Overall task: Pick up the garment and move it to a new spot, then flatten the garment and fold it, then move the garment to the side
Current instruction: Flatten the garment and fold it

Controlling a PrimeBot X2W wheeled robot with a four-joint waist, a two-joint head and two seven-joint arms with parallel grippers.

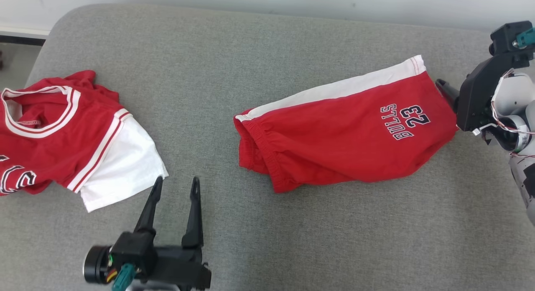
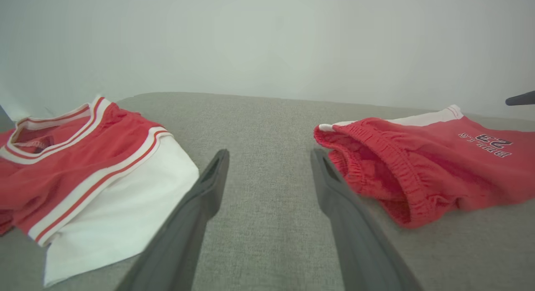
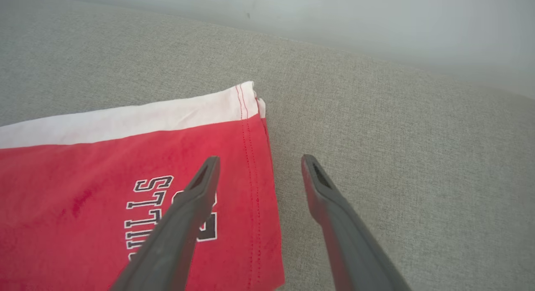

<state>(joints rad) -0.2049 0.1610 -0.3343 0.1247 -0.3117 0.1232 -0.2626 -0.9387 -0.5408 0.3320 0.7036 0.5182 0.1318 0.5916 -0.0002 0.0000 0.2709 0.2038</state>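
Desk: Item one, the garment?
Operator: Red shorts (image 1: 347,132), white side stripe, dark "BULLS 23" print. I see them lying on the grey cushion (image 1: 250,241), right of its middle. The elastic waistband is toward my left and the leg hem toward my right. Nothing grips them.
Desk: Item two, left gripper?
Operator: Left gripper (image 1: 176,181), low on my left side, jaws wide apart, empty. Its fingers point across bare cushion into the gap between the two pieces of clothing. One fingertip is near the corner of a white sleeve.
Desk: Item three, right gripper?
Operator: Right gripper (image 3: 259,161), at the hem end of the shorts, jaws wide apart, clamping nothing. In its wrist view one finger stands over the printed leg and the other over bare cushion, with the hem edge between them. I cannot tell whether that finger rests on the cloth.
Desk: Anything else?
Operator: One red jersey (image 1: 62,136), white trim and white sleeve, rumpled at the cushion's left end, well apart from the shorts. Pale wall (image 1: 292,2) behind.
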